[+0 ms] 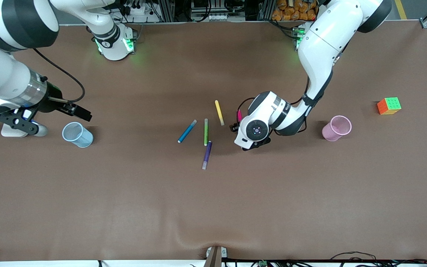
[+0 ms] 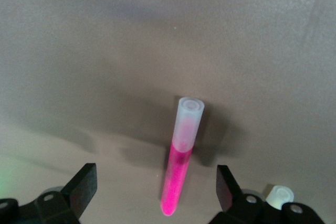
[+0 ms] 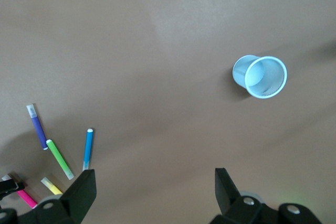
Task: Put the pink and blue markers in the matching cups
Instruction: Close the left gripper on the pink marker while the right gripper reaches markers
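Brown table (image 1: 124, 207) cloth is carrying everything, markers lying in a loose cluster near the middle. The left gripper (image 2: 155, 190) is hanging low over the pink marker (image 2: 181, 158), fingers (image 2: 81, 187) spread wide with one on each side of it, not touching it; in the front view only the marker's pink tip (image 1: 240, 115) is showing past the wrist. The blue marker (image 1: 187, 131) is lying flat at the cluster's edge toward the right arm's end of the table, just beside the green marker (image 1: 205, 132). The purple marker (image 1: 207, 155) is lying nearer the front camera, its end close to the green one's. The yellow marker (image 1: 219, 112) is lying between the green marker and the left wrist. The pink cup (image 1: 336, 128) is sitting toward the left arm's end, upright, well apart from the markers. The blue cup (image 1: 77, 134) is sitting toward the right arm's end, also upright. The right gripper (image 3: 155, 190) is waiting up in the air near the blue cup, fingers wide and holding nothing. A colour cube (image 1: 389, 106) is sitting past the pink cup, closer to the table's edge
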You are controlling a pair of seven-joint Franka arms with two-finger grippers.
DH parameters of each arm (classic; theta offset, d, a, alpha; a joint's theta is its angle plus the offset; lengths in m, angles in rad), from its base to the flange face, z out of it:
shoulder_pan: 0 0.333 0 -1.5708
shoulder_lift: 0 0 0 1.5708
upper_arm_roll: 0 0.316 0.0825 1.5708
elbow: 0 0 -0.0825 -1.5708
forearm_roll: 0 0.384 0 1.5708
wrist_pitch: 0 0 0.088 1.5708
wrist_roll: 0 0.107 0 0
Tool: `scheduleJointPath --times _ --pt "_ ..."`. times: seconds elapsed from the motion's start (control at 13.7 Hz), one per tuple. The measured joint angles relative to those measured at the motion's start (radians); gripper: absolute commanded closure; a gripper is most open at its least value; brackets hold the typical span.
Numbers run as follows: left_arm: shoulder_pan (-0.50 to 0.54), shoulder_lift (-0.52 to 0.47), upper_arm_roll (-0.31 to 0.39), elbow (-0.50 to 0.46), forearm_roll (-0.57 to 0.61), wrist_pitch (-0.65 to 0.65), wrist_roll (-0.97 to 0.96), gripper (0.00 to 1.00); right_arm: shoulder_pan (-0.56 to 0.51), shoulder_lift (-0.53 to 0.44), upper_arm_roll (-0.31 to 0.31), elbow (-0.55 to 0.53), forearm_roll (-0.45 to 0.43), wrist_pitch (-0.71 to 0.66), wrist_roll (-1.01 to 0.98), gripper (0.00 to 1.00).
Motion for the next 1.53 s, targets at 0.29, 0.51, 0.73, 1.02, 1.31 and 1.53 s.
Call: scheduleJointPath --times 0.29,0.51,0.73,1.02,1.31,1.53 --pt "-0.001 0.026 -0.001 0.001 0.000 0.036 -0.009 0.00 0.036 0.000 0.000 -0.007 0.000 0.003 0.043 0.00" --pt "-0.003 0.028 -0.001 0.001 0.000 0.042 -0.017 0.00 0.048 0.000 0.001 -0.015 0.000 0.012 0.043 0.00" --pt "-0.005 0.030 -0.001 0.001 0.000 0.045 -0.020 0.00 0.057 -0.001 0.001 -0.039 0.000 0.044 0.044 0.00" --pt "-0.005 0.030 -0.001 0.003 0.000 0.051 -0.021 0.30 0.071 -0.001 0.001 -0.058 0.000 0.064 0.044 0.00" --pt "0.001 0.027 0.001 0.010 0.001 0.047 -0.022 0.78 0.072 -0.001 0.001 -0.077 0.000 0.087 0.044 0.00" --pt "0.012 0.016 0.002 0.010 0.004 0.026 -0.022 1.00 0.073 0.000 0.001 -0.097 0.000 0.100 0.044 0.00"
